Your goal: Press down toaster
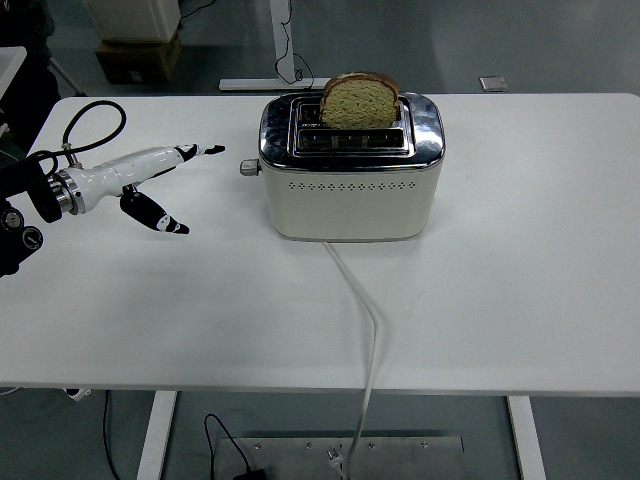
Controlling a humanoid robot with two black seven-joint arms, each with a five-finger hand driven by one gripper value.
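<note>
A white counter (520,300) fills most of the view, and everything else is placed here relative to the toaster (350,170) standing on it. The toaster is a cream two-slot model with a chrome top, sitting upright in the far middle part of the counter with its long perforated side facing the near edge. A slice of bread (360,100) stands high in the rear slot, most of it showing above the chrome. On the toaster's left end a small lever knob (249,168) sticks out sideways, in its raised position. A white power cord (365,330) leaves the base of the toaster on the near side, runs across the counter toward the near edge and drops over it to the floor.

The left arm comes in from the left of the toaster, with a black cable looped above its wrist. The left hand (150,180) is white with black fingertips, open and holding nothing: the fingers (200,151) stretch out straight toward the lever knob, and the thumb (158,214) splays down and away from them. The fingertips are near the knob, to its left, but clearly apart from it.
</note>
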